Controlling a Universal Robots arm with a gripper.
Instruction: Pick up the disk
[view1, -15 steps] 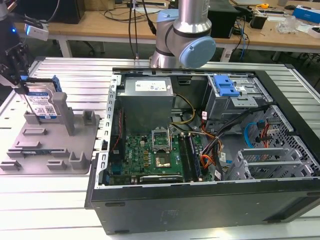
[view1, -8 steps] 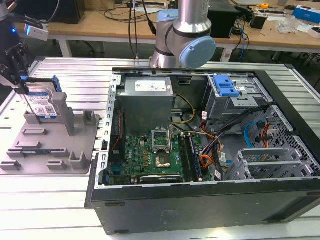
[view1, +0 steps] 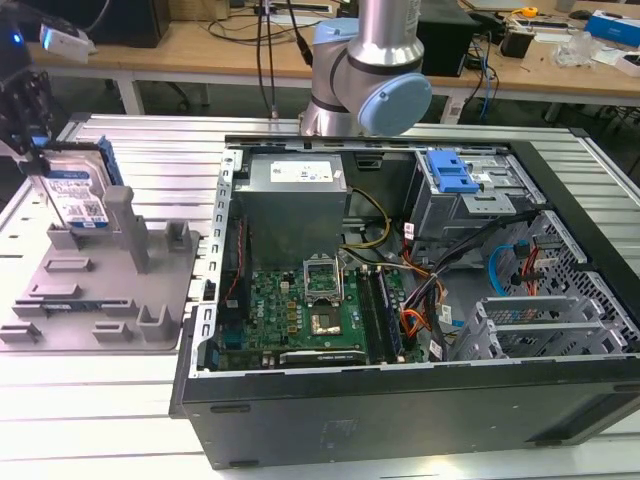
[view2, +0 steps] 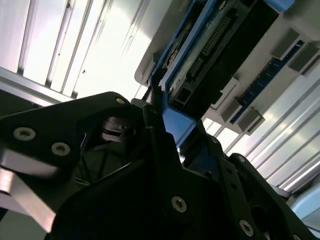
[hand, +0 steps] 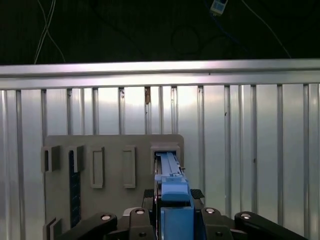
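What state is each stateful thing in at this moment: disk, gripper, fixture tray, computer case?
disk: upright on edge in the grey fixture tray, between the gripper's fingers.
gripper: shut on the disk's top edge, blue rail clamped in both wrist views.
grey fixture tray: flat on the slatted table, another slot holding a memory stick.
computer case: on its side, panel off, motherboard exposed.
blue drive-bay latch: in place on the bay.
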